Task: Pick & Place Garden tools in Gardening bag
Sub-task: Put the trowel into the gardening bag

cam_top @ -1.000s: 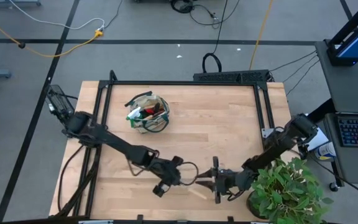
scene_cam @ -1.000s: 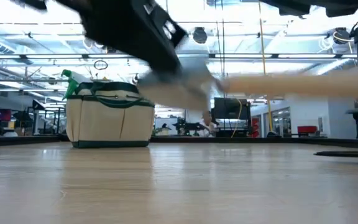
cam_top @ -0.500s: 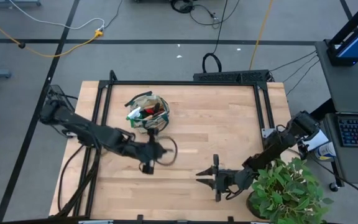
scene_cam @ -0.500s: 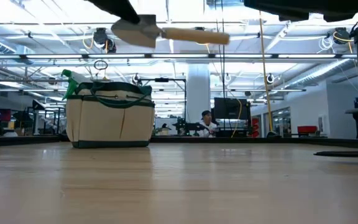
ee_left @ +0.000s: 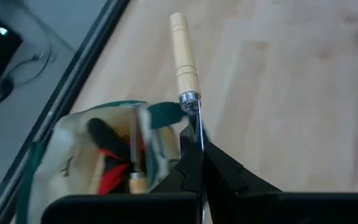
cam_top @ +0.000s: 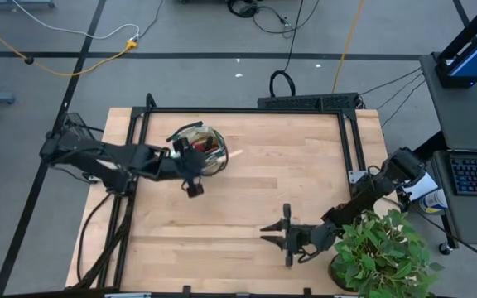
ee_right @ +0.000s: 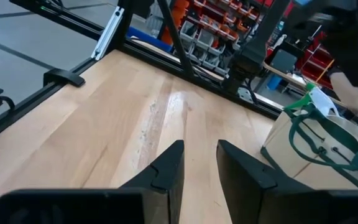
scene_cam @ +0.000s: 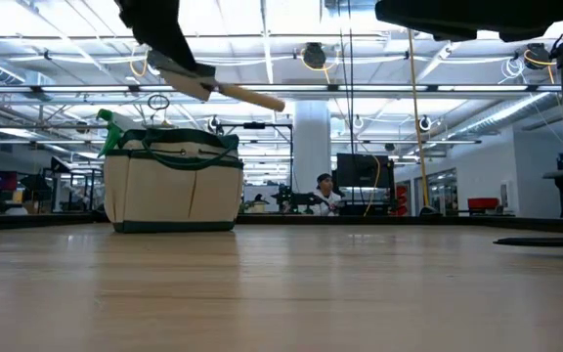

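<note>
No readable text, labels or signs.

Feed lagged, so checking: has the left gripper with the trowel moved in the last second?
Yes. The left gripper, shut on the wooden-handled trowel, has swung from the table's near edge by the right gripper to the gardening bag, trowel above it.

Left gripper (cam_top: 195,159) clamped (right gripper (cam_top: 273,235) parted, raised)

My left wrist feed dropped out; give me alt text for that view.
The left gripper is shut on the metal blade of a wooden-handled trowel, held above the gardening bag, which already contains red and black tools, on the wooden table.
</note>
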